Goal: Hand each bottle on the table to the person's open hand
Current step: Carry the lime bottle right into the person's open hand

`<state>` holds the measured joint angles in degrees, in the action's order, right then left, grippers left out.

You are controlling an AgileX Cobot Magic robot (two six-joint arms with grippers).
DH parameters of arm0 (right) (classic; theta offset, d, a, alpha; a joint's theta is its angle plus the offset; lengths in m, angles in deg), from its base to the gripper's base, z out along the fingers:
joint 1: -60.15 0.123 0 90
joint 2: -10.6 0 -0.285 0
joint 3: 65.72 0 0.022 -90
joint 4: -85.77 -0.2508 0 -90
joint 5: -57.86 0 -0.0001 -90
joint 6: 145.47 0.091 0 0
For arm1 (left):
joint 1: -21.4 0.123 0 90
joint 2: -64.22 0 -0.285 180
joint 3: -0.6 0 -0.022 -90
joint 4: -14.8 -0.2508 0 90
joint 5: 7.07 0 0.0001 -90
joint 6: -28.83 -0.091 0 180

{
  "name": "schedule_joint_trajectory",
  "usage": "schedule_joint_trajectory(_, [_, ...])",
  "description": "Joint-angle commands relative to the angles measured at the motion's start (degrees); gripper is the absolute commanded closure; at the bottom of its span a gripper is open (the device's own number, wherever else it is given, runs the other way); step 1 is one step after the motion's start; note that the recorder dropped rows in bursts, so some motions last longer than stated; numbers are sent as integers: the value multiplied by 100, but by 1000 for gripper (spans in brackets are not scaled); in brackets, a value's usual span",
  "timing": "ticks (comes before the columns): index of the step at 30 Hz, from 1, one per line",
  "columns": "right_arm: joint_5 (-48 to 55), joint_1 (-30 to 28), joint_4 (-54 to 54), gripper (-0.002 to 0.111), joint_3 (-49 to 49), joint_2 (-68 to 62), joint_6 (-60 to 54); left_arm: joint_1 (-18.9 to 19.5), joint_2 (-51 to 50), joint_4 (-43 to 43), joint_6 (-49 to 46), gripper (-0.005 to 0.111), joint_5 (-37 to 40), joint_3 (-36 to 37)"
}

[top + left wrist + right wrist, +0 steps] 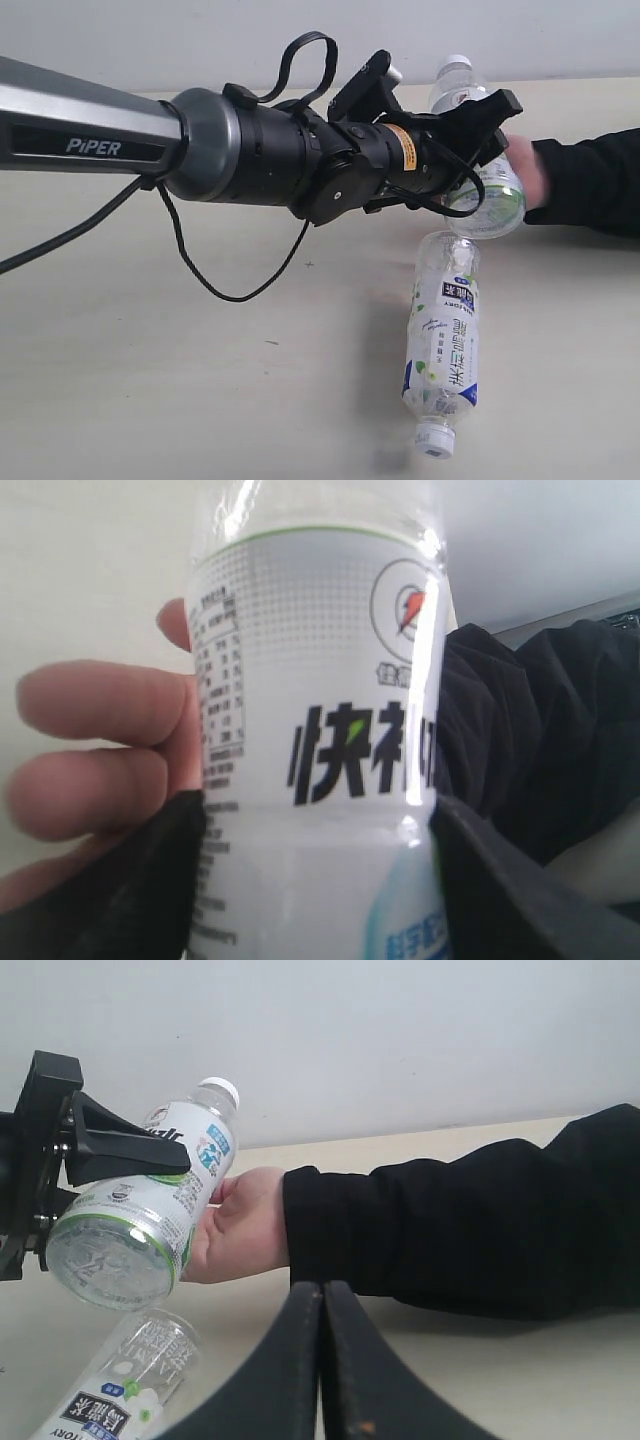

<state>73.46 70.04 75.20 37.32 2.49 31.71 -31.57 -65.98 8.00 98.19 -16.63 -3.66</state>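
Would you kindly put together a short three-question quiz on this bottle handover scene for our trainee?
1. True or false: the left gripper holds the clear plastic white-labelled bottle beside the person's bare hand.
2. The blue-and-green-labelled clear plastic bottle on the pale beige table is: A upright; B lying on its side; C standing on its cap.
3. Fill in: the right gripper is ____.
Key: 1 true; 2 B; 3 shut.
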Motion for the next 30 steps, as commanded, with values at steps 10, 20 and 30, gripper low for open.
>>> schedule_joint_trajectory(10, [-29,-29,0,108,-26,33,12,-31,-1,-177,11,17,-123,4])
schedule_joint_trajectory(20, [-29,-29,0,108,-26,33,12,-19,56,-300,11,18,-86,4])
schedule_joint_trajectory(30, [-29,-29,0,108,-26,33,12,101,570,-371,-190,18,795,4])
